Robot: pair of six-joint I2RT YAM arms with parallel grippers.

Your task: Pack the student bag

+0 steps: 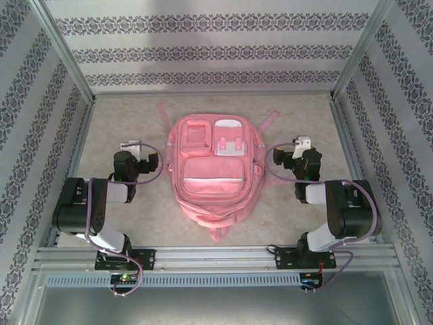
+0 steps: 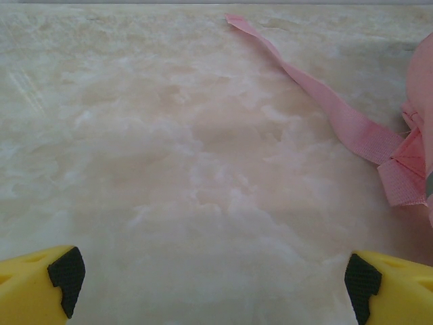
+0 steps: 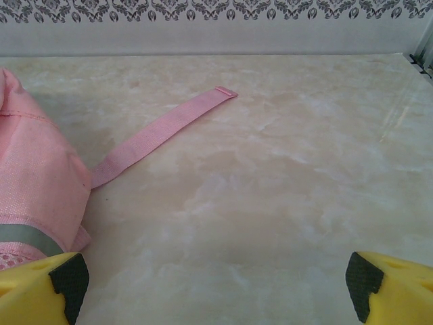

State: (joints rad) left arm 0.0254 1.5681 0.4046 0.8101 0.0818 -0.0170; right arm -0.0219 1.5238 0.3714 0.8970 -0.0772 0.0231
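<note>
I'm standing by the rig, and the student bag (image 1: 210,172), a large soft pink fabric backpack with white trim stripes and several front zip pockets, is lying flat in the middle of the pale marbled tabletop (image 1: 304,223). Its pocket side is facing up, and a short pink loop at its near end is pointing toward the arms' bases.

The left gripper (image 1: 132,145) is sitting just beside the bag's left edge and the right gripper (image 1: 302,143) just beside its right edge. Neither is touching the fabric. Both are holding their yellow, black-padded fingers spread wide with nothing between them. From the left wrist, the left gripper (image 2: 213,277) is facing bare tabletop, and from the right wrist the right gripper (image 3: 216,277) is doing the same, with the bag's side bulging in close to its left finger.

The left strap (image 2: 318,95), a flat pink webbing band, is running out from the bag across the table toward the far edge. The right strap (image 3: 162,125), a matching band, is lying loose with its free end stopping well short of the back wall.

Open table is lying on either side, between the bag and the patterned grey-and-white side walls (image 1: 40,108), and a narrower strip is lying beyond its far end. The aluminium frame rail (image 1: 216,256) is closing off the near edge.
</note>
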